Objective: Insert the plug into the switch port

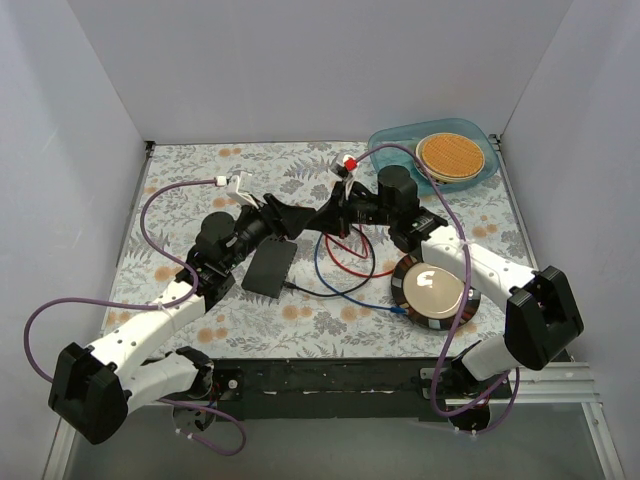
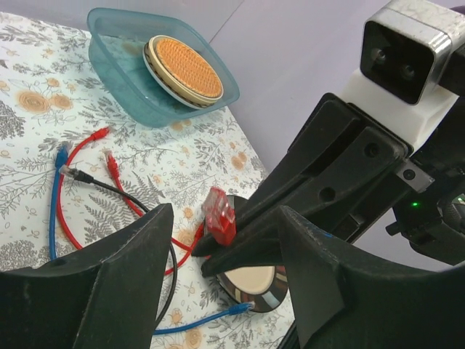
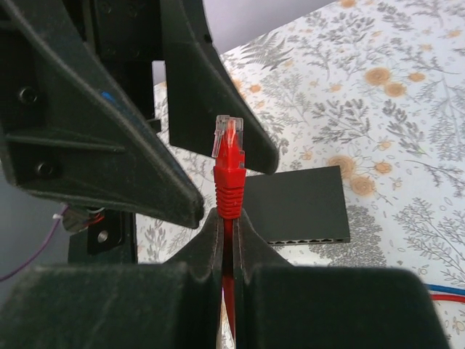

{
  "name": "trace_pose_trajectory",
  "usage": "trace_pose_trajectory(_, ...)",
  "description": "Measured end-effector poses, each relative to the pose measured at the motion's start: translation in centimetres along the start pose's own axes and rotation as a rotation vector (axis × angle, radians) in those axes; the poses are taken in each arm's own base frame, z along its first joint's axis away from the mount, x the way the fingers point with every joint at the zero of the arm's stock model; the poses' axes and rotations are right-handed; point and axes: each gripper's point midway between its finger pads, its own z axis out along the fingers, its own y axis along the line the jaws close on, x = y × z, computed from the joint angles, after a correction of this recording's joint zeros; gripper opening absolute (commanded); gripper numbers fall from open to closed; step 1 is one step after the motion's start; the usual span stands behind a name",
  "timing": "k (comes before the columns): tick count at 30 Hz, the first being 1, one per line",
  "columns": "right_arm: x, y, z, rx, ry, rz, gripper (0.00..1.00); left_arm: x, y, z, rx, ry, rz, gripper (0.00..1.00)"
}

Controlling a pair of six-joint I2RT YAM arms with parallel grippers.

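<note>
two grippers meet in the air above the flowery table [image 1: 180, 200]. the flat black switch box [image 3: 305, 200] lies on it, below them. the left gripper [image 2: 224, 212] stands wide, one finger on each side of the plug, not squeezing it. the right gripper [image 3: 229, 218] is pinched tight on the red plug [image 3: 229, 145], clear tip up. the step looks like a handover from the right gripper to the left. next, the plug likely must tip down, line up with one switch port [image 3: 305, 239] on the box edge, and push in straight.
</note>
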Motion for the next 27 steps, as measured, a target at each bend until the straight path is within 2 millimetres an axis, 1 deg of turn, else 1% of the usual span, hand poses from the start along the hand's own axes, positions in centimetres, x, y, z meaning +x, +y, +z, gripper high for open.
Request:
trace_pose_trajectory(2,0.3,0.4,0.0,-0.028,0.02,-0.004,0.01,-0.1,-0.1,0.0,0.004,-0.005,0.011,0.57)
trace_pose_trajectory(5,0.9,1.0,0.0,-0.07,0.058,-0.006,0.01,-0.2,-0.1,0.0,0.008,-0.01,0.024,0.51)
trace_pose_trajectory(6,1.0,1.1,-0.1,-0.079,0.068,-0.008,0.01,-0.3,-0.1,0.0,0.01,-0.011,0.028,0.42)
trace_pose_trajectory(8,1.5,1.3,-0.2,-0.092,0.086,-0.006,0.01,-0.4,-0.2,0.0,0.014,-0.015,0.035,0.33)
trace_pose_trajectory(9,1.7,1.3,-0.2,-0.095,0.092,-0.004,0.01,-0.5,-0.3,0.0,0.018,-0.017,0.037,0.28)
trace_pose_trajectory(11,1.9,1.5,-0.3,-0.102,0.1,0.0,0.01,-0.6,-0.5,0.0,0.028,-0.022,0.044,0.26)
trace_pose_trajectory(12,1.9,1.5,-0.3,-0.106,0.101,-0.001,0.01,-0.6,-0.6,0.0,0.031,-0.021,0.047,0.23)
trace_pose_trajectory(14,1.9,1.5,-0.4,-0.111,0.101,-0.001,0.01,-0.6,-0.6,0.0,0.034,-0.019,0.05,0.23)
trace_pose_trajectory(15,1.8,1.6,-0.4,-0.114,0.101,0.0,0.01,-0.5,-0.7,0.0,0.036,-0.018,0.053,0.24)
trace_pose_trajectory(16,1.8,1.7,-0.4,-0.117,0.101,0.001,0.01,-0.5,-0.7,0.0,0.038,-0.017,0.054,0.28)
trace_pose_trajectory(17,1.7,1.7,-0.4,-0.12,0.1,0.002,0.01,-0.5,-0.7,0.0,0.04,-0.017,0.054,0.3)
trace_pose_trajectory(21,1.6,1.9,-0.4,-0.126,0.095,0.011,0.01,-0.4,-0.9,-0.1,0.049,-0.009,0.055,0.33)
trace_pose_trajectory(25,1.2,1.7,-0.5,-0.125,0.085,0.013,0.01,-0.4,-0.9,-0.1,0.051,-0.009,0.055,0.26)
trace_pose_trajectory(26,1.2,1.7,-0.5,-0.125,0.084,0.016,0.01,-0.4,-0.9,-0.1,0.051,-0.01,0.056,0.18)
trace_pose_trajectory(27,1.2,1.7,-0.5,-0.124,0.084,0.019,0.01,-0.3,-0.9,-0.2,0.051,-0.009,0.056,0.14)
